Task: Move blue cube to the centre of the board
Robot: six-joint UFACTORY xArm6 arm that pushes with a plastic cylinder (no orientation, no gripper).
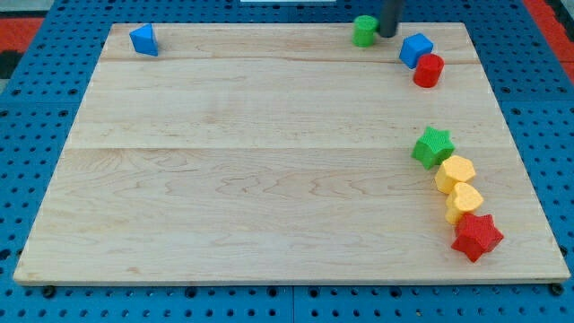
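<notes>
The blue cube point(415, 48) sits near the view's top right of the wooden board point(269, 179), touching a red cylinder point(429, 70) just below and to its right. My tip point(387, 34) stands at the view's top edge, between a green cylinder point(364, 30) on its left and the blue cube on its right, close to both. The rod above it runs out of the view's top.
A blue wedge-like block point(143, 40) lies at the top left. On the right side a green star point(433, 146), a yellow hexagon-like block point(456, 173), a yellow heart point(464, 201) and a red star point(476, 236) form a touching chain.
</notes>
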